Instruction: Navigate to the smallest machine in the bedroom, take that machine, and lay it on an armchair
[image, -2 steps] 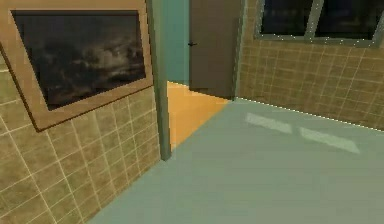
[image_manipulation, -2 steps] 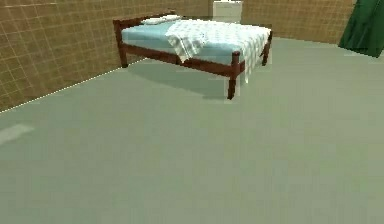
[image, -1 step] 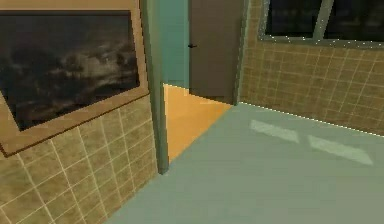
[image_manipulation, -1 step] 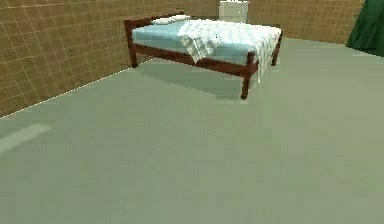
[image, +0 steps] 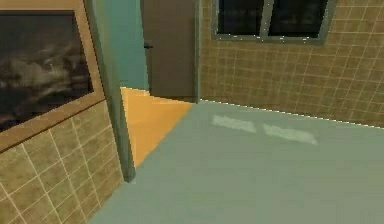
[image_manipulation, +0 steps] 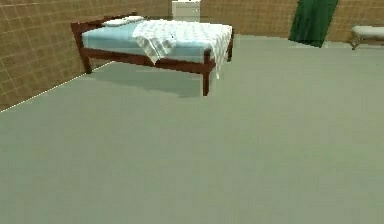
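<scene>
A bed (image_manipulation: 150, 45) with a dark wooden frame, a light blue mattress and a checked white blanket (image_manipulation: 185, 40) draped over it stands on the grey-green floor at the arm side view's upper left. A white pillow (image_manipulation: 122, 20) lies at its far end. No small machine can be made out in either view.
In the forward view a doorway (image: 160, 60) leads onto an orange floor (image: 150, 120), with a teal door frame (image: 112, 90) beside it. A dark framed picture (image: 40, 60) hangs on the tiled wall at left. A window (image: 272, 20) sits at upper right. A green curtain (image_manipulation: 315, 22) and a bench end (image_manipulation: 368, 35) show far back.
</scene>
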